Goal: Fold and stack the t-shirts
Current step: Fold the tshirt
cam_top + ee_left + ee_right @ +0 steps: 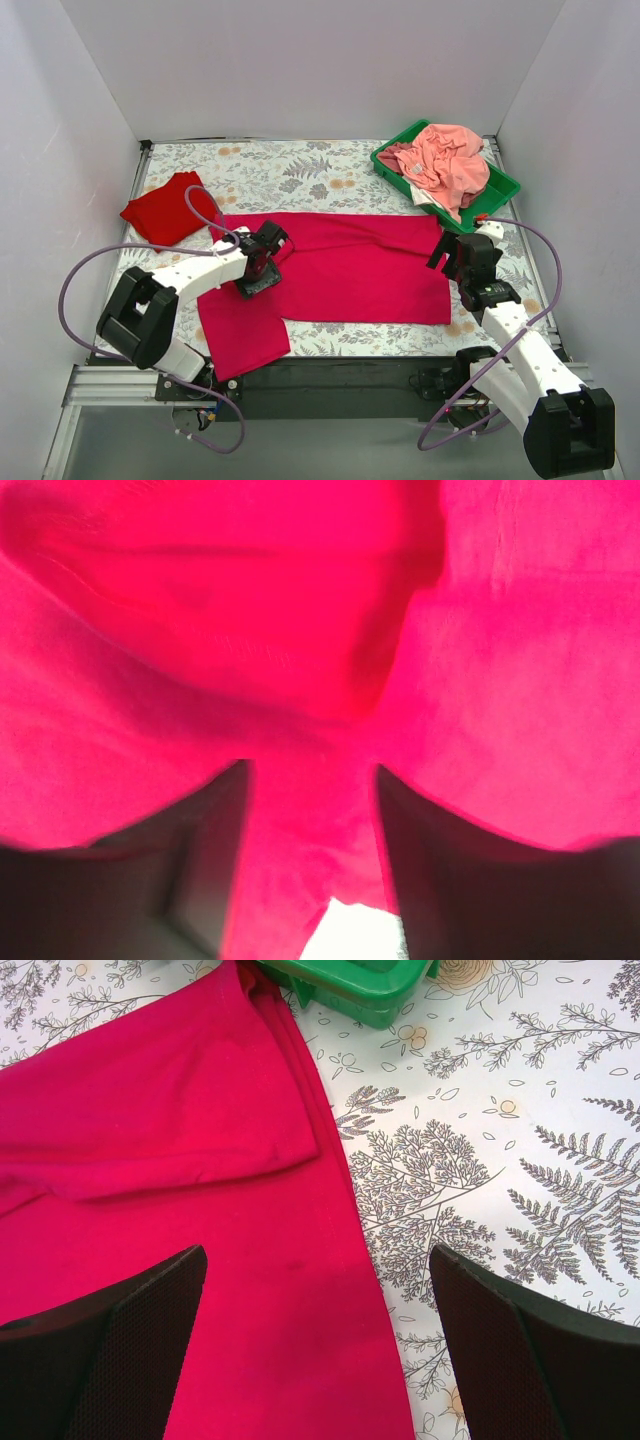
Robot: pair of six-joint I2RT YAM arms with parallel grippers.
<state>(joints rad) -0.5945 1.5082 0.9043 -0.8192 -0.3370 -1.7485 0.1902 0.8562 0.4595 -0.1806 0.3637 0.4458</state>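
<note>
The large crimson-magenta t-shirt (360, 268) lies spread across the middle of the table, with one part hanging toward the near edge at the left. The smaller scarlet-red t-shirt (165, 210) lies bunched at the back left. My left gripper (262, 262) is down on the big shirt's left part. In the left wrist view its jaws (312, 880) are half open over a fold of the crimson cloth (300, 680), which fills the view. My right gripper (455, 255) is open and empty just above the shirt's right edge (250, 1260). It also shows in the right wrist view (318, 1350).
A green plastic tray (500, 185) with pink and salmon clothes (445, 160) stands at the back right; its corner shows in the right wrist view (350, 985). The grey floral-print cloth (290, 170) covers the table. White walls stand on three sides.
</note>
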